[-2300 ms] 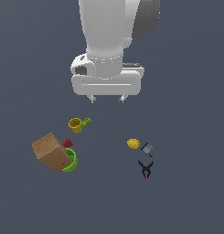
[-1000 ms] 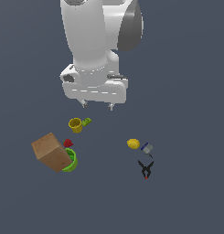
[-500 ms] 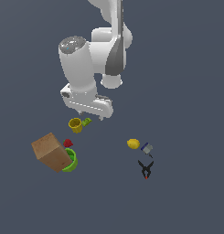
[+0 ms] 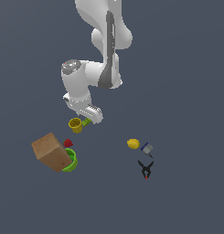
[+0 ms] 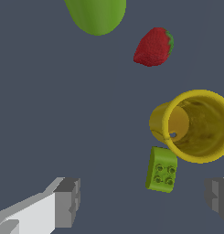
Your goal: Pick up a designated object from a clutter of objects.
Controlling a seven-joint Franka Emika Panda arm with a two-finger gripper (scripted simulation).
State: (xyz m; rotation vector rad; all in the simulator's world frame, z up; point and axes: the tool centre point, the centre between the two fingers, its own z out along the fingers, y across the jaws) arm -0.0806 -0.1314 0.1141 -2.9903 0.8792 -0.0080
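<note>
Wrist view: the gripper (image 5: 143,201) hangs wide open, both fingers (image 5: 66,202) spread with nothing between them but floor and one small green brick (image 5: 162,169), four studs up. The brick lies just beside one yellow cup (image 5: 195,125), standing upright. Beyond: one strawberry (image 5: 153,46) and one green bowl (image 5: 97,14). In the exterior view, one brown box (image 4: 50,151) leans at the bowl; well apart sit one lemon (image 4: 133,144), one grey-blue item (image 4: 146,148), one black clamp (image 4: 146,169).
</note>
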